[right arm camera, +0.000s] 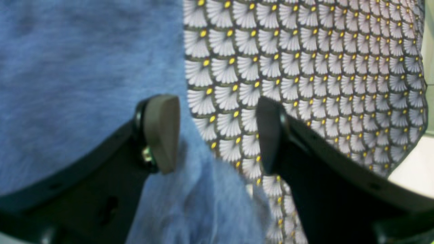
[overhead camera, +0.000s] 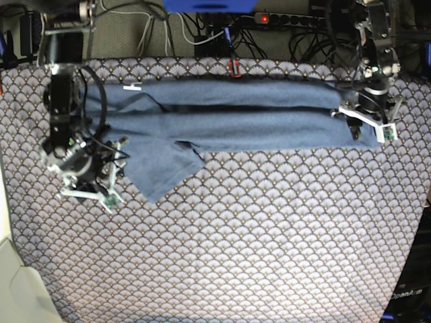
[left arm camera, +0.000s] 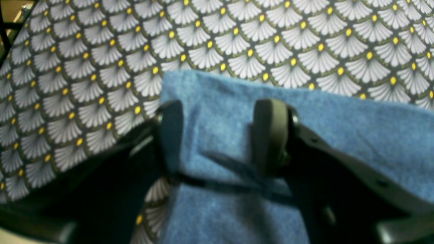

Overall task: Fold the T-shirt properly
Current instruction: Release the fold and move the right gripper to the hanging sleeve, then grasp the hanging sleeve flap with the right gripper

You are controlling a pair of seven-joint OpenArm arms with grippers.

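t-shirt (overhead camera: pixel 229 114) (folded lengthwise) lies on tablecloth (overhead camera: pixel 256 235).

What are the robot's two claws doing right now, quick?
Left gripper: open, fingers apart over the T-shirt, gripping nothing.
Right gripper: open, straddling the T-shirt's edge over the tablecloth, gripping nothing.

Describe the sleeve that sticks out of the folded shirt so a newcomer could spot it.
On the scallop-patterned grey tablecloth, a slate-blue cotton T-shirt lies folded into a long band along the far edge. Near the base view's left end, one short sleeve juts toward the camera, the only flap breaking the band's straight edge.
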